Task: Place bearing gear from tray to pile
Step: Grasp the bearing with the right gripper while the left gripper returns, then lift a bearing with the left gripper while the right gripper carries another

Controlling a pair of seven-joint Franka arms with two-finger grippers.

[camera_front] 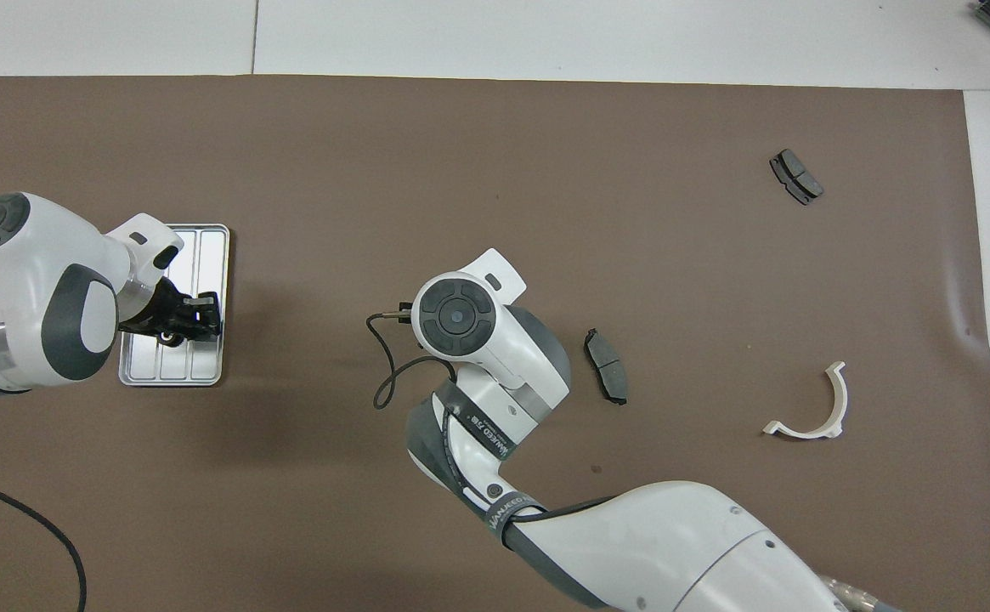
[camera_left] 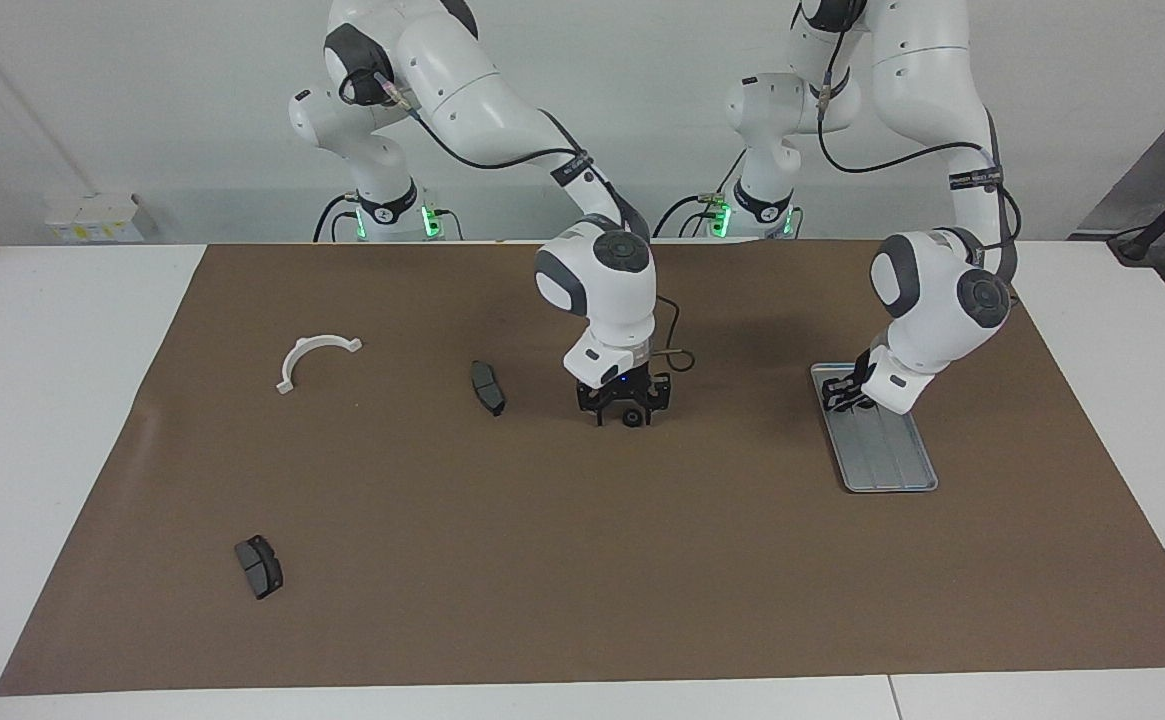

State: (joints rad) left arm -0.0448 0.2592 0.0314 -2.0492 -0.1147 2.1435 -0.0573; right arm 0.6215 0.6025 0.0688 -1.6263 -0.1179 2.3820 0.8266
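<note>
The tray (camera_left: 880,435) lies on the brown mat at the left arm's end of the desk, well apart from the pile, so each part must be carried across. The pile is loosely spread: one brake pad (camera_left: 487,387) mid-desk, a white half-ring bracket (camera_left: 314,358) toward the right arm's end, and a second brake pad (camera_left: 258,566) farther from the robots. The left tool (camera_left: 845,393) is down in the tray at its end nearer the robots; a small dark round part, judged the next bearing gear (camera_front: 173,337), sits at its fingertips. Whether its fingers have closed on that gear I cannot tell. The right tool (camera_left: 628,405) stands low over mid-desk beside the nearer brake pad, a black gear (camera_left: 632,418) directly beneath it. Its fingers appear parted, and contact with that gear cannot be confirmed.
</note>
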